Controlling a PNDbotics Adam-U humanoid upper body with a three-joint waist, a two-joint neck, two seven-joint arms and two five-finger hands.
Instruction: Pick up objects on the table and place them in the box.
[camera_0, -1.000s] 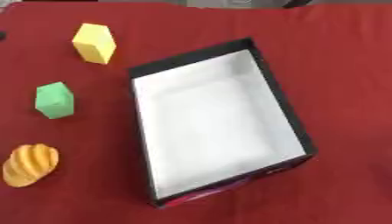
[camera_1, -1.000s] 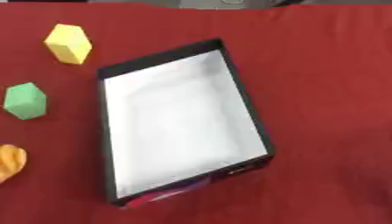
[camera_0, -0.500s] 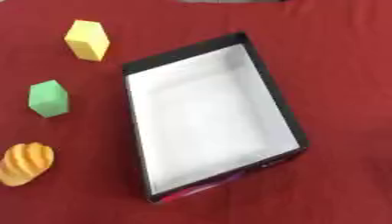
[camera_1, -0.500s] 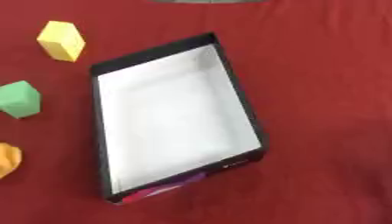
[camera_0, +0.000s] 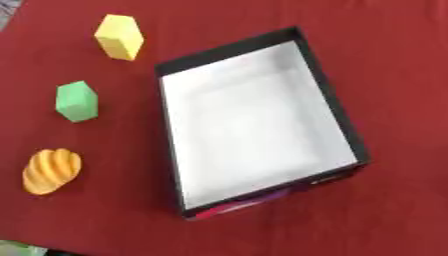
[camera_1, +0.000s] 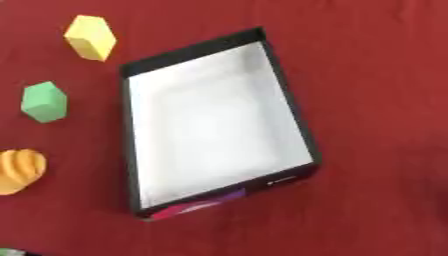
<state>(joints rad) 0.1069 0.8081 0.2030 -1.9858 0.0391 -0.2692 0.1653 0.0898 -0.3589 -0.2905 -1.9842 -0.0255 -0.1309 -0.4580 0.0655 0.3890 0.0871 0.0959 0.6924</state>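
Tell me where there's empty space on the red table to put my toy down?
The biggest bare patch of red cloth lies right of the box, out to the picture's edge. The box's white floor holds nothing too. It is crowded on the left: the yellow block, green block and orange ridged thing stand in a line there, with small gaps between.

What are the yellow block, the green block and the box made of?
The yellow block and the green block look like matte foam or painted wood: flat faces, no shine, so I cannot tell which. The box looks like cardboard, with thin black walls and a plain white matte inside.
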